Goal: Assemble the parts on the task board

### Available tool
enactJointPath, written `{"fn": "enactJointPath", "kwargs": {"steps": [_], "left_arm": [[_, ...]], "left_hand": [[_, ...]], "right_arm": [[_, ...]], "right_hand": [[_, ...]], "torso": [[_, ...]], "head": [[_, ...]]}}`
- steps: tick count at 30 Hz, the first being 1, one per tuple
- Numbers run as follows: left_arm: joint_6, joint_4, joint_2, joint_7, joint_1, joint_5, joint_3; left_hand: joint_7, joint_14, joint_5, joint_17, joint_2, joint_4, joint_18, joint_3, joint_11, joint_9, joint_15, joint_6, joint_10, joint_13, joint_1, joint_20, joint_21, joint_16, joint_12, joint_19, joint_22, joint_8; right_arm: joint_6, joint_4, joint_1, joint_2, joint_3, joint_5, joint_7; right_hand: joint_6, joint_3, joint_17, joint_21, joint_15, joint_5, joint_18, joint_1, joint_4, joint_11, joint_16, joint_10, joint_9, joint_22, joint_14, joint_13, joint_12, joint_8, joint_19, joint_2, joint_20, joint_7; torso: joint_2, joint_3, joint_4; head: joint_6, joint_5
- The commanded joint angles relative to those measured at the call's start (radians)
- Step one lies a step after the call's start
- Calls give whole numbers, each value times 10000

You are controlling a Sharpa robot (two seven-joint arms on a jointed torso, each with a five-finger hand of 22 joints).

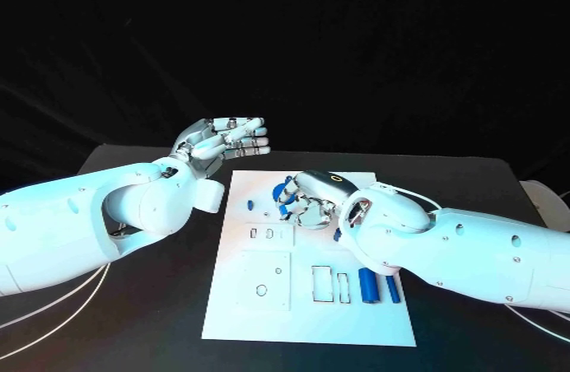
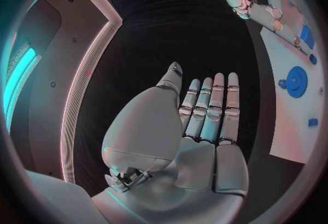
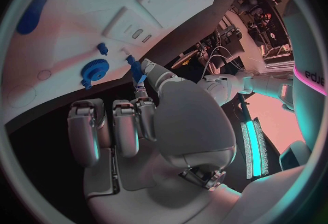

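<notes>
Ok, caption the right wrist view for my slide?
Right hand pinching a small blue part over the white task board, beside a blue gear.

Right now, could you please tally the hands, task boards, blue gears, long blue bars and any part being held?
Hands: 2 (left hand, right hand)
Task board: 1
Blue gear: 1
Long blue bars: 2
Small blue part pinched by the right hand: 1
Total: 7
</notes>
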Motion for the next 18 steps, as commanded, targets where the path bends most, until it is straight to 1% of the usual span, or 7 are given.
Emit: {"fn": "enactJointPath", "kwargs": {"steps": [1, 4, 7, 9, 12, 16, 18], "left_arm": [[189, -9, 28, 33, 5, 38, 3], [187, -17, 36, 31, 5, 38, 2], [188, -11, 37, 26, 5, 39, 2], [187, -8, 33, 23, 6, 39, 2], [185, -8, 31, 20, 6, 39, 2], [190, -4, 29, 15, 6, 39, 2], [190, -3, 29, 12, 6, 39, 2]], "left_hand": [[74, 12, 12, -9, 70, -51, 110, 17, -6, -4, 37, 76, 45, 1, 42, 20, -49, -51, -35, 55, -15, -35], [74, 12, 12, -9, 70, -51, 110, 17, -6, -4, 37, 76, 45, 1, 42, 20, -49, -51, -35, 55, -15, -35], [74, 12, 12, -9, 70, -51, 110, 17, -6, -4, 37, 76, 45, 1, 42, 20, -49, -51, -35, 55, -15, -35], [74, 12, 12, -9, 70, -51, 110, 17, -6, -4, 37, 76, 45, 1, 42, 20, -49, -51, -35, 55, -15, -35], [74, 12, 12, -9, 70, -51, 110, 17, -6, -4, 37, 76, 45, 1, 42, 20, -49, -51, -35, 55, -15, -35], [74, 12, 12, -9, 70, -51, 110, 17, -6, -4, 37, 76, 45, 1, 42, 20, -49, -51, -35, 55, -15, -35], [74, 12, 12, -9, 70, -51, 110, 17, -6, -4, 37, 76, 45, 1, 42, 20, -49, -51, -35, 55, -15, -35]], "right_arm": [[135, -168, -147, 230, -24, -738, -512], [186, -321, -285, 482, -54, -891, -638], [243, -459, -394, 662, -77, -979, -725], [264, -549, -452, 761, -88, -1028, -763], [265, -652, -517, 879, -98, -1110, -815], [291, -773, -589, 999, -107, -1192, -869], [335, -820, -611, 1035, -109, -1210, -886]], "right_hand": [[95, 42, 2396, 55, -35, -27, -106, -61, -11, 9, 18, -27, 31, 2335, 984, 1150, -34, 69, 806, -12, -46, -28], [105, 37, 2393, 48, -36, -34, -104, -89, -15, 8, 16, -18, 34, 2330, 984, 1160, -25, 76, 802, -36, -45, -30], [111, 25, 2387, 52, -37, -40, -105, -139, -10, 7, 13, -17, 36, 2334, 982, 1158, -27, 80, 804, -67, -45, -31], [112, 23, 2391, 49, -37, -39, -104, -152, -7, 7, 15, -20, 37, 2332, 983, 1154, -31, 81, 802, -73, -45, -31], [115, 20, 2380, 48, -38, -35, -104, -172, -3, 7, 10, -16, 37, 2332, 981, 1159, -27, 82, 802, -81, -45, -33], [121, 13, 2380, 51, -38, -29, -105, -204, 2, 5, 10, -10, 39, 2335, 981, 1164, -22, 86, 805, -95, -45, -36], [125, 8, 2384, 50, -39, -28, -105, -222, 5, 4, 12, -7, 40, 2334, 982, 1167, -19, 89, 804, -104, -45, -38]], "torso": [[7, 5, -5], [10, 16, -3], [17, 8, 9], [15, 9, -1], [9, 6, -10], [16, 17, 2], [11, 15, 0]], "head": [[-23, 88], [-34, 109], [-74, 153], [-90, 162], [-109, 168], [-140, 174], [-156, 176]]}}
